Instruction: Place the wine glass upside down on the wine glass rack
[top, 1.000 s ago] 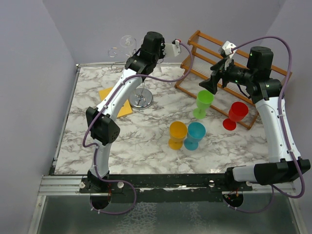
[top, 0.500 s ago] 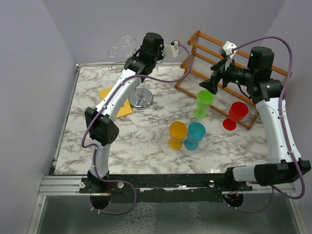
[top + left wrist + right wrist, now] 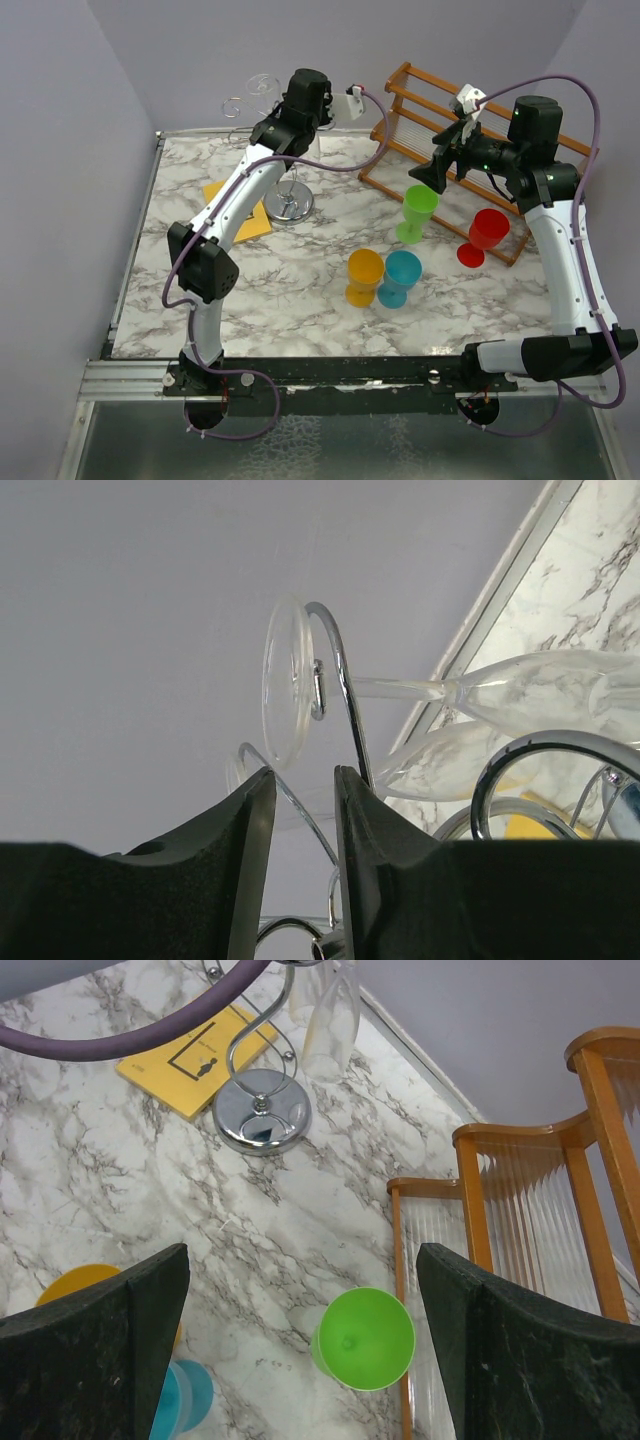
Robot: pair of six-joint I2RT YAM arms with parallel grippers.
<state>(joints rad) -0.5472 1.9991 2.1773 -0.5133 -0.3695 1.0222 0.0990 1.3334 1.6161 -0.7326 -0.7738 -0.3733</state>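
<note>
1. The marble table (image 3: 300, 305) carries everything. The wine glass rack (image 3: 290, 205) stands on its far left part, on a round chrome base.
2. The wooden slatted rack (image 3: 400, 140) is to the right of the wine glass rack, well apart from it.
3. The left gripper (image 3: 303, 780) is raised at the top of the wine glass rack, among the curled arms. Its fingers (image 3: 245, 850) are parted only a little and nothing is between them (so it is released).
4. The right gripper (image 3: 302, 1270) hovers well to the right of the wine glass rack, with its jaws wide apart and empty.
5. The wine glass (image 3: 480, 695) hangs upside down on the wine glass rack, with its foot hooked over one curled arm. The foot is just beyond the left fingertips, not touching them. A second clear glass (image 3: 440, 765) hangs beside it.
6. A yellow card (image 3: 245, 215) lies flat just left of the rack's base.
7. A green cup (image 3: 420, 210) and a red cup (image 3: 487, 232) stand right of the wine glass rack. An orange cup (image 3: 363, 275) and a teal cup (image 3: 402, 275) stand right of it and nearer the arm bases, touching each other.
</note>
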